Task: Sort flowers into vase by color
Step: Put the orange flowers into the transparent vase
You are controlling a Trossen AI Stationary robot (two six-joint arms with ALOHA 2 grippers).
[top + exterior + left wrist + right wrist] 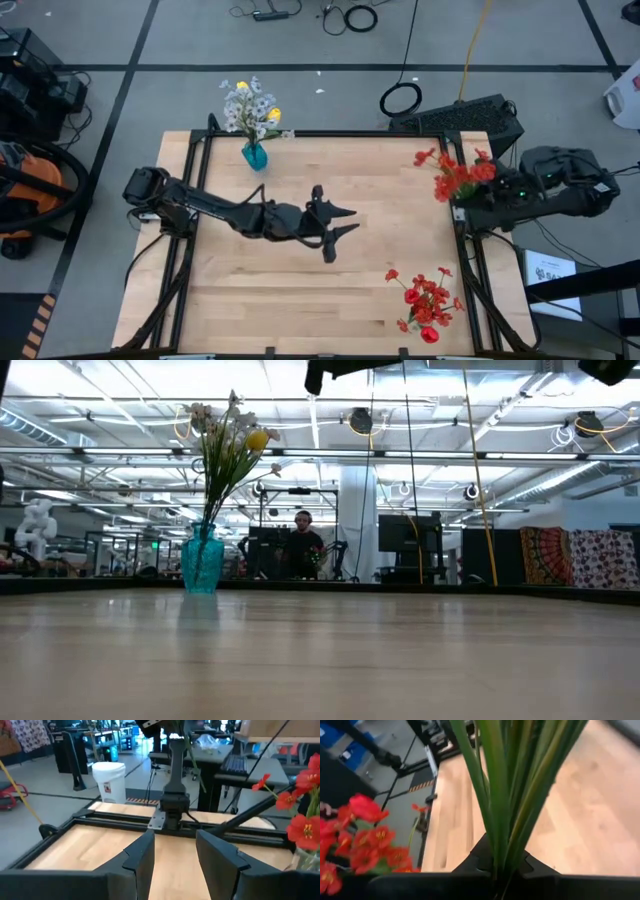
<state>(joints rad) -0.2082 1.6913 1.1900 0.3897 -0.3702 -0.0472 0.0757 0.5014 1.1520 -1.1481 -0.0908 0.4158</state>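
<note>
At the table's [300, 300] right edge the right gripper [507, 870] clamps a bunch of red flowers [458, 175] by their stems, presumably for sorting, while the left gripper [340, 225] hovers mid-table, fingers spread and empty, and the vase [255, 155] of white and yellow blooms stands near the far-left corner.

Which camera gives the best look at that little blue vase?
The low view: the vase stands upright in full profile, white and yellow flowers rising from it. The high view shows it only from overhead, small. Neither wrist view shows it.

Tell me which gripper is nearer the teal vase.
Left. The left gripper hangs open mid-table, apart from the vase; the right gripper holds red flowers at the far right edge.
</note>
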